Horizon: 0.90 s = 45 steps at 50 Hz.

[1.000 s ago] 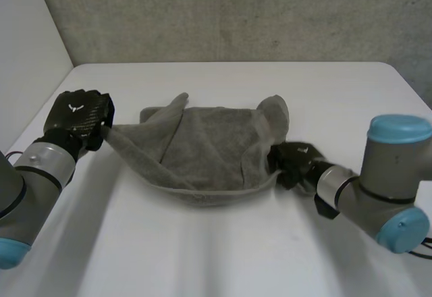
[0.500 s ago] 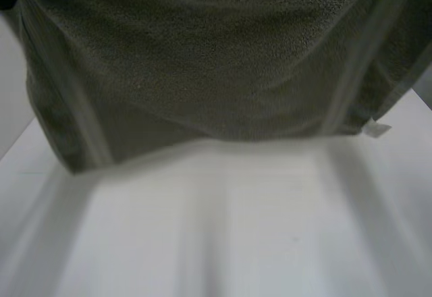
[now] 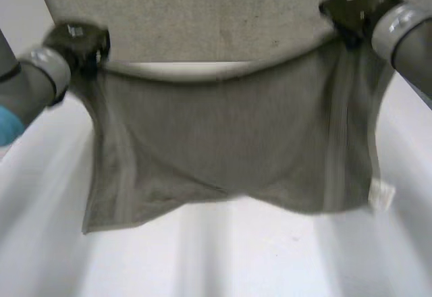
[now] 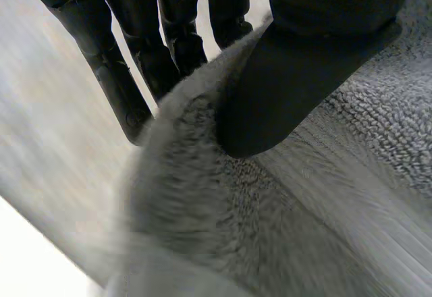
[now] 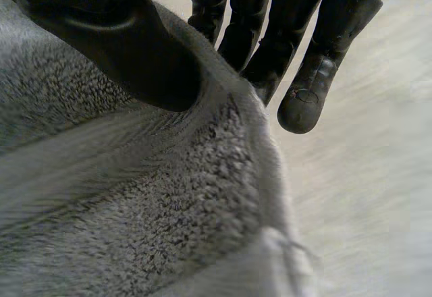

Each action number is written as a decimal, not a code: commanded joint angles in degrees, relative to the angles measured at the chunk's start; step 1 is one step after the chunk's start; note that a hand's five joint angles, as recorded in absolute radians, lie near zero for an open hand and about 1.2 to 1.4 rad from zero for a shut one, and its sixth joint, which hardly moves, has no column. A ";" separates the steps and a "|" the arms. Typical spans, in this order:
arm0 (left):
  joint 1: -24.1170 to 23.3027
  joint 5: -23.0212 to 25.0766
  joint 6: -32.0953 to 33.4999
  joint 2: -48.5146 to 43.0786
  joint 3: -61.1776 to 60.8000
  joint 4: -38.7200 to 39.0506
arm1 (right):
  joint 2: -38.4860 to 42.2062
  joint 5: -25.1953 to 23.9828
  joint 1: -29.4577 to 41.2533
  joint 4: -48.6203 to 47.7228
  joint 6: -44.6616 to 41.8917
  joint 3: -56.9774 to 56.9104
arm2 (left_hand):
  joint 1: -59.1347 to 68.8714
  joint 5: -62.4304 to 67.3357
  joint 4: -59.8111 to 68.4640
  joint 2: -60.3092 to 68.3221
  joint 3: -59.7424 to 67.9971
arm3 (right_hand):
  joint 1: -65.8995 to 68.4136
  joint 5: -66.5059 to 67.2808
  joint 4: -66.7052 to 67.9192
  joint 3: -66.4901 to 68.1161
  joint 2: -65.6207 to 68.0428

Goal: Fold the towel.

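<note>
A grey towel [image 3: 223, 142] hangs spread out in the air above the white table [image 3: 223, 256], stretched between both hands. My left hand [image 3: 74, 40] holds its upper left corner, and my right hand [image 3: 354, 3] holds its upper right corner, a little higher. In the left wrist view the thumb [image 4: 297, 74] presses the towel [image 4: 283, 216] against the fingers [image 4: 135, 61]. The right wrist view shows the same pinch: thumb [image 5: 121, 40] on top of the towel [image 5: 135, 202], fingers [image 5: 304, 47] behind the edge. A white label [image 3: 382, 194] hangs at the towel's lower right corner.
A grey wall [image 3: 216, 20] rises behind the table's far edge. A white side wall [image 3: 20, 13] stands at the left. Bare table shows below the towel's hanging lower edge.
Both hands have lifted the towel off the table, where it lay bunched a second ago. It swung close to the camera, and now hangs further away, spread out flat.
</note>
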 commanded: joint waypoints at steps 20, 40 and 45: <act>2.94 0.15 -16.57 10.82 -21.30 31.50 | -13.42 1.31 0.29 -25.81 3.66 23.57 | 10.77 20.41 10.23 10.29 10.32 | 3.92 3.10 3.44 3.41 3.90; 2.86 6.30 5.23 -4.65 -37.47 32.56 | 4.25 1.22 -0.24 -25.98 4.28 39.66 | 10.77 20.41 10.23 10.29 10.32 | 3.92 3.10 3.44 3.41 3.90; 4.35 6.30 5.14 -2.99 -38.88 32.56 | 3.64 1.22 -0.59 -26.16 8.65 42.29 | 10.77 20.41 10.23 10.29 10.32 | -24.50 -25.33 -24.99 -25.01 -24.52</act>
